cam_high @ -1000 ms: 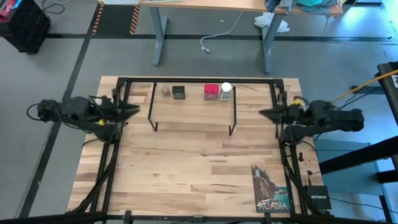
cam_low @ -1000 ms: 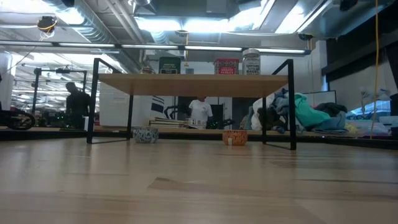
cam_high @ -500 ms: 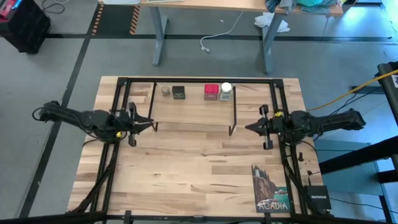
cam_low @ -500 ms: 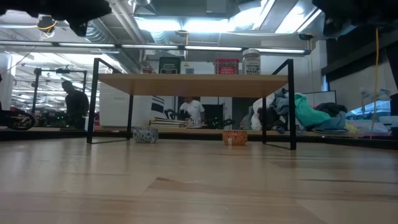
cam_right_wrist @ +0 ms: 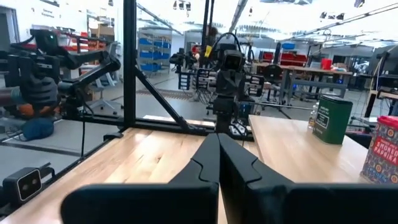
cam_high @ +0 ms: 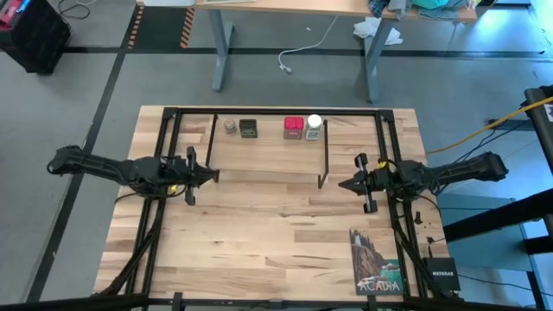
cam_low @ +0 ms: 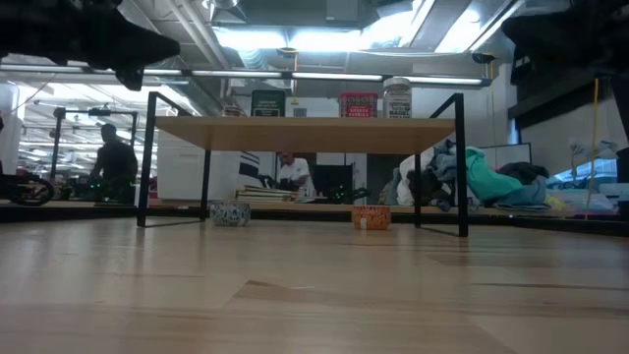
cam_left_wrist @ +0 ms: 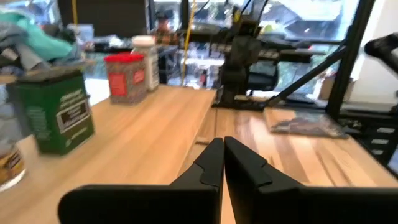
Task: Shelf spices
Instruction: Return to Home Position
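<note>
The shelf (cam_high: 268, 155) stands on its black wire legs at the table's far middle, and its plank (cam_low: 310, 130) shows edge-on in the low view. Along its far edge stand a tan-grey jar (cam_high: 229, 126), a dark tin (cam_high: 249, 129), a red tin (cam_high: 294, 128) and a white-capped jar (cam_high: 314, 127). My left gripper (cam_high: 212, 175) is shut and hovers at the shelf's left near corner, pointing right. My right gripper (cam_high: 343, 184) is shut and hovers just off the shelf's right near corner, pointing left. The left wrist view shows the dark tin (cam_left_wrist: 59, 118) and red tin (cam_left_wrist: 126, 76).
An Acadia booklet (cam_high: 378, 262) lies at the table's near right, with a black Netgear box (cam_high: 442, 275) beside it. Black frame rails (cam_high: 168, 138) run along the table's left, right and far sides. People move in the room beyond (cam_low: 113, 162).
Both arms have stretched inward from the table's sides. The left gripper has moved right and a little toward the near edge, up to the shelf's left near corner. The right gripper has moved left and slightly nearer, toward the right near corner. The spices have stayed where they were.
</note>
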Motion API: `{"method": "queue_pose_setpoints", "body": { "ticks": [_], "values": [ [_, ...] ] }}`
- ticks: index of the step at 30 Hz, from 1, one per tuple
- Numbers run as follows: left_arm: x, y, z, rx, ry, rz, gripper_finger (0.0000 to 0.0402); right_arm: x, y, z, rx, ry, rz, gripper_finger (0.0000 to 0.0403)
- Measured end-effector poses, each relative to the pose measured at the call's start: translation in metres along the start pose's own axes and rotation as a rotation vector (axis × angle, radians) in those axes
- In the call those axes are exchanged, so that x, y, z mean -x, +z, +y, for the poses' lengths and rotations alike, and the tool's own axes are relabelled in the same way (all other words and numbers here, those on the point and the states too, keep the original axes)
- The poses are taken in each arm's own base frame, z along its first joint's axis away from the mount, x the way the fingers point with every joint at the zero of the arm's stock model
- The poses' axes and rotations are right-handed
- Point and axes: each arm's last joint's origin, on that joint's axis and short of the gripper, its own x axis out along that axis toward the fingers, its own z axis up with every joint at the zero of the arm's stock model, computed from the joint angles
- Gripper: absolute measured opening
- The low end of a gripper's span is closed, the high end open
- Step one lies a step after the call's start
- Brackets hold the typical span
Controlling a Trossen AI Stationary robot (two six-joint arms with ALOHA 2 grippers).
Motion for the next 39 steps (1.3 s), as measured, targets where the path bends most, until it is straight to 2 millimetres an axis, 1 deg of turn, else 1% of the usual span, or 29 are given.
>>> {"method": "queue_pose_setpoints", "body": {
  "ticks": [4, 9, 15, 19, 24, 28, 31, 36, 39],
  "values": [
    [-0.001, -0.002, 0.003, -0.027, -0.027, -0.034, 0.0002, 0.003, -0.011, 0.001, -0.006, -0.002, -0.005, 0.0001],
    [-0.003, -0.011, 0.009, -0.058, -0.011, -0.008, 0.0001, 0.004, -0.020, -0.004, -0.040, -0.018, 0.019, 0.0001],
    [-0.005, -0.026, 0.018, -0.060, 0.009, 0.039, 0.0001, 0.006, -0.021, -0.016, -0.037, -0.059, 0.025, 0.0001],
    [-0.005, -0.031, 0.022, -0.059, 0.031, 0.054, 0.0001, 0.008, -0.024, -0.027, -0.030, -0.078, 0.046, 0.0001],
    [-0.005, -0.032, 0.026, -0.083, 0.047, 0.059, 0.0000, 0.012, -0.025, -0.039, -0.020, -0.127, 0.058, 0.0001],
    [-0.003, -0.032, 0.026, -0.080, -0.010, 0.058, 0.0000, 0.015, -0.025, -0.044, -0.045, -0.096, 0.059, 0.0001],
    [0.001, -0.033, 0.028, -0.077, -0.005, 0.070, 0.0000, 0.017, -0.025, -0.047, -0.055, -0.078, 0.051, 0.0001],
    [0.011, -0.026, 0.029, -0.072, 0.003, -0.009, 0.0000, 0.021, -0.025, -0.052, -0.056, -0.137, 0.056, 0.0001],
    [0.017, -0.024, 0.029, -0.070, 0.003, -0.042, 0.0000, 0.024, -0.023, -0.054, -0.050, -0.142, 0.046, 0.0001]
  ]
}}
